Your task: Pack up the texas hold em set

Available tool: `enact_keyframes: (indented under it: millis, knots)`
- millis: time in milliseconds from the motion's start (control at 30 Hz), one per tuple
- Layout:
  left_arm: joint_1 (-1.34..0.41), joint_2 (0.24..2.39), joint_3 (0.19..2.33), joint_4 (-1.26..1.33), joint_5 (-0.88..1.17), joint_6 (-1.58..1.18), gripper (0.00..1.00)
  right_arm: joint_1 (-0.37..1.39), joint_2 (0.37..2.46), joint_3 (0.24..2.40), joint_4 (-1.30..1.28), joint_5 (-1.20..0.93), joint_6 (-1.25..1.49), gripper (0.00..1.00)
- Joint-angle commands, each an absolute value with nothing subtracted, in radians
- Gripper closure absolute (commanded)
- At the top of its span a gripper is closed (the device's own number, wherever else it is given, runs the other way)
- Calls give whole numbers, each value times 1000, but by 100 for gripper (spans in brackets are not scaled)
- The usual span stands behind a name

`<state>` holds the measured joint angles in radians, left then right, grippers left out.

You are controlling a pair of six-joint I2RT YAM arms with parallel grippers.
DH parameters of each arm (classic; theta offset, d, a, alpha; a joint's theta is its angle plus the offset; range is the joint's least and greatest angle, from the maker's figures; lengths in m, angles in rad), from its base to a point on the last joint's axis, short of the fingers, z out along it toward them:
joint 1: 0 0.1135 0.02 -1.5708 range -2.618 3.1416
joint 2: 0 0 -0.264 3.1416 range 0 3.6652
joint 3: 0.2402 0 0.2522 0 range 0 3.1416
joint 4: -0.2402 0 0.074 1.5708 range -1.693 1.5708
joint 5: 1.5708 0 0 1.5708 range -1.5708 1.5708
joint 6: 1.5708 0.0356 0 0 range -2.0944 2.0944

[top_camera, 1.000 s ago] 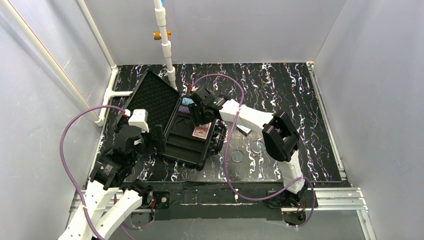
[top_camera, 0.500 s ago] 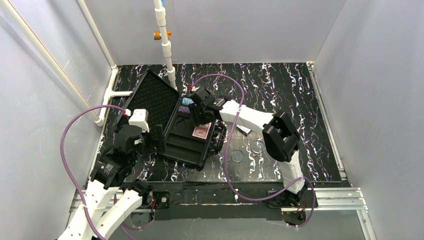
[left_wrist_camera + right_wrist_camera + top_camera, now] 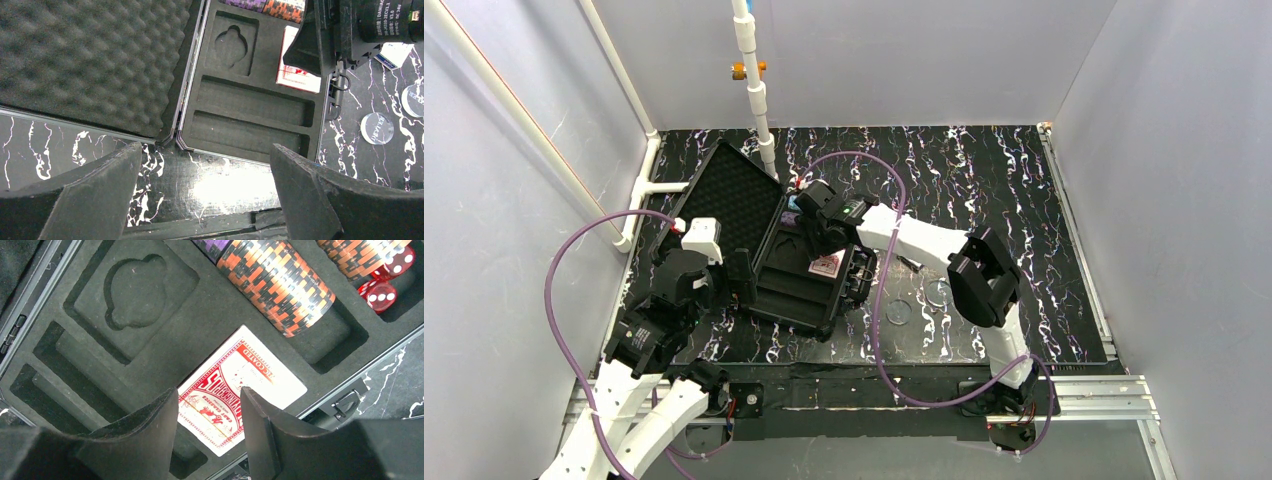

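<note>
Black, white-veined counter (image 3: pixel 1024 200) carries the open black case (image 3: pixel 796 300), which you see left of centre. Its egg-crate foam lid (image 3: pixel 90 60) lies flat to the left of the moulded tray (image 3: pixel 250 105). Your left gripper (image 3: pixel 200 200) hangs over the case's near edge, jaws spread wide and grasping nothing. Your right gripper (image 3: pixel 207 440) sits above the tray, jaws parted a little and empty. The red card deck (image 3: pixel 240 385) lies askew on the tray directly beneath it, and "COATED" reads on its box. Orange-and-black chip stacks (image 3: pixel 277 282) fill the channel beyond, with red dice (image 3: pixel 380 292) beside them. Two clear discs (image 3: pixel 376 128) lie on the counter just outside the case, their lettering visible.
</note>
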<state>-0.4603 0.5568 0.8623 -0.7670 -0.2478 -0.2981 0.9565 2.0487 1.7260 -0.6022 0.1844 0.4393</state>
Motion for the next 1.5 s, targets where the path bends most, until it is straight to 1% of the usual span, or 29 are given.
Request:
enact_keyframes:
  millis: [0, 367, 567, 600, 700, 900, 1067, 1267, 1333, 1467]
  knots:
    - [-462, 553, 867, -769, -258, -290, 1, 965, 2015, 1767, -616, 246, 419, 44]
    - [-461, 555, 867, -769, -259, -290, 1, 973, 2054, 1701, -615, 239, 430, 44]
    - [-462, 563, 867, -769, -256, -290, 1, 972, 2011, 1734, -631, 282, 395, 37]
    - [-462, 563, 867, -769, -255, -290, 1, 973, 2001, 1738, -635, 289, 387, 35]
    - [-462, 564, 867, -768, -254, -290, 1, 973, 1967, 1747, -652, 319, 369, 22]
    - [-462, 559, 867, -767, -251, -290, 1, 971, 1878, 1699, -695, 401, 360, 2]
    - [-463, 556, 867, -765, -247, -290, 1, 967, 1795, 1629, -736, 472, 386, 2]
    - [-462, 549, 865, -765, -244, -290, 1, 937, 1731, 1535, -817, 561, 489, 1]
    - [-461, 544, 865, -765, -243, -290, 1, 882, 1709, 1493, -830, 544, 534, 2]
    - [-462, 535, 864, -765, -241, -290, 1, 715, 1678, 1437, -804, 434, 613, 2]
